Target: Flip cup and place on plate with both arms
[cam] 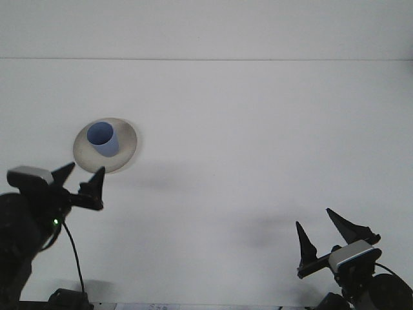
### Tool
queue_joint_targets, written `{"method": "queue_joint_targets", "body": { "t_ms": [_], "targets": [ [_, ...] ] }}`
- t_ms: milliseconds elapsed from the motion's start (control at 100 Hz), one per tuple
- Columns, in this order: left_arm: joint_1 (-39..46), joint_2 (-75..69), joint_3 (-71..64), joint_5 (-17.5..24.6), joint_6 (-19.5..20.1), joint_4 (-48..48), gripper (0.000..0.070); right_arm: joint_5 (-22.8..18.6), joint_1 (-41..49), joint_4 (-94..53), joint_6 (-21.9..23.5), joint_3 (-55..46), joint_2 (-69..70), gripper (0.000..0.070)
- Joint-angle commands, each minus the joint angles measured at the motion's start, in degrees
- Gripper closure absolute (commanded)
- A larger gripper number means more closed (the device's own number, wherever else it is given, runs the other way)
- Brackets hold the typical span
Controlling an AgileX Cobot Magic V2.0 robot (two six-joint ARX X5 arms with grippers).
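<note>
A blue cup stands upright, mouth up, on a round grey plate at the left of the white table. My left gripper hangs high at the left edge, just in front of the plate, open and holding nothing. Its fingertips point toward the plate without touching it. Near the bottom right corner my right gripper is open and empty, far from the cup.
The white table stretches from the plate to the right arm, with its back edge against a pale wall. A black cable hangs from the left arm at the lower left.
</note>
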Motion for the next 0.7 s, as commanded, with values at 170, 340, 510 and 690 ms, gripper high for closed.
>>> {"method": "queue_joint_targets", "body": {
  "t_ms": [170, 340, 510, 690],
  "targets": [
    [-3.1, -14.99, -15.39, 0.39, -5.66, 1.2, 0.0186, -0.22, 0.5, 0.7, 0.02, 0.44, 0.22, 0.0172],
    [-3.13, -17.86, -16.31, 0.11, -5.66, 0.74, 0.0551, -0.26, 0.5, 0.2, 0.02, 0.44, 0.28, 0.0552],
    [-3.13, -17.84, -16.31, 0.28, -5.73, 0.72, 0.0688, -0.22, 0.5, -0.44, 0.02, 0.44, 0.26, 0.0693],
    [-3.13, -18.14, -16.28, 0.07, -5.7, 0.81, 0.0684, -0.2, 0.5, 0.66, 0.0, 0.46, 0.26, 0.0693]
  ]
}}
